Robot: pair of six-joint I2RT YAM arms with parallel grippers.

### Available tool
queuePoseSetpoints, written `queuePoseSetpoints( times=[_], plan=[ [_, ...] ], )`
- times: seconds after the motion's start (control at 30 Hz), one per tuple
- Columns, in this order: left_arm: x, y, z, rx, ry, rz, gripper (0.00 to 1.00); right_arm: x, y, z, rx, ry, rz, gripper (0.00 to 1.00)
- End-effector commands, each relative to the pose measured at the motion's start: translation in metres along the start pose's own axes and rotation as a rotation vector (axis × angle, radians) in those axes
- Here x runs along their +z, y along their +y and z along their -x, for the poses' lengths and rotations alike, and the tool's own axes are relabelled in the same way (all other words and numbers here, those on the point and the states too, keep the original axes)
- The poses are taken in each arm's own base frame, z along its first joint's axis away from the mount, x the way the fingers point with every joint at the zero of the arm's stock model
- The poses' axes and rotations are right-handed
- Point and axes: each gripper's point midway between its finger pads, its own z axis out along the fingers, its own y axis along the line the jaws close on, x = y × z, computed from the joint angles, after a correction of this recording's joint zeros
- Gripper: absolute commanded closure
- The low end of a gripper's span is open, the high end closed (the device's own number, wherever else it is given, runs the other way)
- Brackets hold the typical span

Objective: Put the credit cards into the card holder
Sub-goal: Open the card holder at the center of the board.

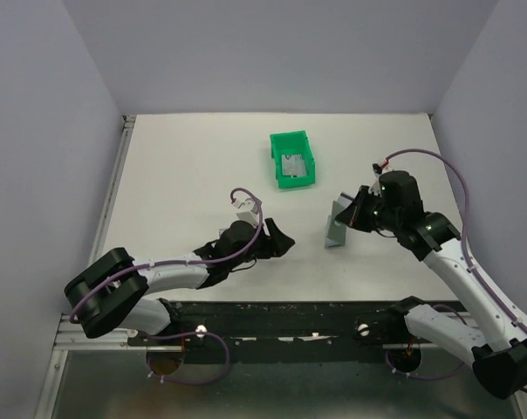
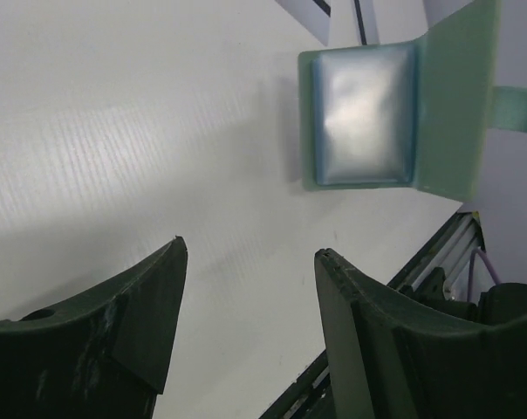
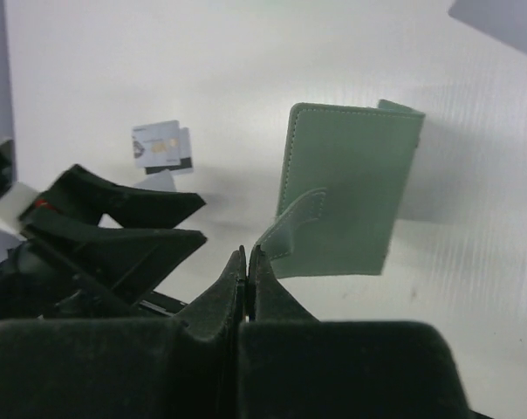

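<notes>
The card holder [image 1: 337, 227] hangs open above the table, right of centre. In the left wrist view its pale pocket half [image 2: 361, 113] hangs upright, as does the other half [image 2: 455, 100]. My right gripper [image 3: 247, 253] is shut on the card holder's strap [image 3: 297, 223], holding it up. My left gripper [image 2: 252, 250] is open and empty, low over bare table just short of the holder. Silvery credit cards [image 1: 294, 163] lie in the green bin. Two small pale cards [image 3: 163, 144] show beyond the left gripper's fingers [image 3: 115, 223].
The bright green bin [image 1: 282, 142] sits at the back centre of the white table. Grey walls close off the left, right and far sides. A black rail [image 1: 290, 310] runs along the near edge by the arm bases.
</notes>
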Motion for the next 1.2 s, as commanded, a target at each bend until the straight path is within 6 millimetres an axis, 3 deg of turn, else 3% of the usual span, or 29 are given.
queuePoseSetpoints(
  times=[0.0, 0.13, 0.4, 0.57, 0.8, 1.07, 1.17],
  plan=[
    [0.002, -0.025, 0.016, -0.083, -0.062, -0.174, 0.29, -0.03, 0.028, 0.015, -0.062, -0.005, 0.091, 0.99],
    [-0.002, -0.034, 0.014, -0.118, -0.063, -0.276, 0.29, -0.041, 0.05, 0.017, -0.063, 0.023, 0.184, 0.99],
    [-0.031, -0.063, 0.036, -0.259, -0.183, -0.591, 0.28, -0.06, 0.077, 0.022, -0.055, 0.022, 0.308, 0.99],
    [-0.036, -0.063, 0.029, -0.261, -0.16, -0.605, 0.3, -0.032, 0.053, 0.0, -0.037, 0.093, 0.235, 0.99],
    [-0.04, -0.045, 0.019, -0.226, -0.141, -0.516, 0.3, 0.006, 0.021, -0.026, -0.03, 0.156, 0.149, 0.99],
    [-0.032, -0.047, 0.015, -0.182, -0.109, -0.468, 0.33, 0.013, 0.047, -0.035, -0.007, 0.217, 0.32, 0.99],
    [-0.026, -0.046, 0.013, -0.133, -0.084, -0.406, 0.34, 0.014, 0.043, -0.04, -0.011, 0.22, 0.315, 1.0]
  ],
)
